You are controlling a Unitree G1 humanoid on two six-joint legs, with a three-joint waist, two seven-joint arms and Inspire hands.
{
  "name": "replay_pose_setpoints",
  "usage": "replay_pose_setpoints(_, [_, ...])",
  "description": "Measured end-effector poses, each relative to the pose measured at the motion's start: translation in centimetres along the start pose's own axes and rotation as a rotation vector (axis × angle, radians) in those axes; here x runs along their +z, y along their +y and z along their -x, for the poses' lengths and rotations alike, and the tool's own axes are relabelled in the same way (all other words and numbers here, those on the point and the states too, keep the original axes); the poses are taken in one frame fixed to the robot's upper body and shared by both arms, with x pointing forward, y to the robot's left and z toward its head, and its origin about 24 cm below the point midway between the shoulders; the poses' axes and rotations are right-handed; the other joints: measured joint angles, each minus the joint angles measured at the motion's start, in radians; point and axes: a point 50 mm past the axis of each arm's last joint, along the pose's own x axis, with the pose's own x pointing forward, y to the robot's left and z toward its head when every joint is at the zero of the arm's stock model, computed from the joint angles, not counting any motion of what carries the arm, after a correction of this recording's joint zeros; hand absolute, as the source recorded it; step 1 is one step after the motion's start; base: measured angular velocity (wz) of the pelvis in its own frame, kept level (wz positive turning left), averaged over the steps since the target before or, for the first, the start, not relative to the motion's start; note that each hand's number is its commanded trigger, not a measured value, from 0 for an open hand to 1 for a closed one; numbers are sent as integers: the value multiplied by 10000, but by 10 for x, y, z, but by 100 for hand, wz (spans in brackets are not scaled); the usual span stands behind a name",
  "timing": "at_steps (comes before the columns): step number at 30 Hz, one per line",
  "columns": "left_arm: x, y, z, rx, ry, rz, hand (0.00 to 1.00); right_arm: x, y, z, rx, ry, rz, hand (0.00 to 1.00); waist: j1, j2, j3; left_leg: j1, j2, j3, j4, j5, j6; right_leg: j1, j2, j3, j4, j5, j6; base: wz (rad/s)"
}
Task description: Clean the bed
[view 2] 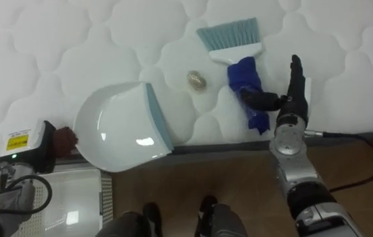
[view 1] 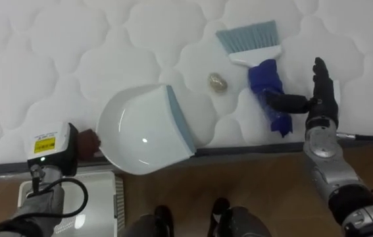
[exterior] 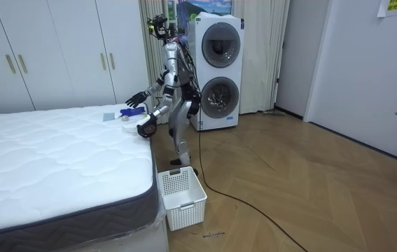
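Lower left, my left hand (view 1: 51, 148) is at the handle of the pan (view 1: 143, 128); I cannot tell if it grips. On the right, my right hand (view 1: 321, 99) has straight fingers, thumb at the brush (view 1: 264, 78). The scrap (view 1: 218, 82) lies on the bed (view 1: 54, 52) between them, not swept yet.

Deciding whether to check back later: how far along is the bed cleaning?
Early. Done: the dustpan lies at the mattress edge by the left hand, lip toward the scrap. In hand: the open right hand rests against the brush handle, not yet gripping it. Left: the small beige scrap lies unswept between brush and empty dustpan.
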Motion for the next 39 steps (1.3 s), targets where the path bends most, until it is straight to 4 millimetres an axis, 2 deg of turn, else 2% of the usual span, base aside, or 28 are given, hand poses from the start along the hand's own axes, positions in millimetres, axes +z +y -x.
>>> replay_pose_setpoints(4, [5,2,-2,142,-159,-2,100,1,-2,-3,55,156,115,0,90,35,21,-200,7,-2,184,-9,12,-171,-94,-94,209,-33,-51,5])
replay_pose_setpoints(6, [7,4,-3,239,-211,28,100,4,1,-4,247,62,158,0,106,123,77,-275,5,-33,239,-15,12,-217,-113,-119,273,-55,-64,6])
replay_pose_setpoints(9, [9,4,-4,270,-252,60,100,1,4,-3,595,173,348,0,159,179,110,-279,2,-38,308,-18,15,-221,-147,-125,367,-94,-92,1])
replay_pose_setpoints(21, [15,1,-2,185,-336,218,100,-10,3,-1,736,506,1034,0,226,179,110,-436,-27,-176,505,-27,-1,-294,-248,-263,597,-168,-141,2])
replay_pose_setpoints(39, [15,-2,0,53,-271,252,100,-11,7,-5,867,643,2149,0,426,183,112,-502,-17,-234,524,-22,-9,-305,-278,-384,604,-213,-172,0])
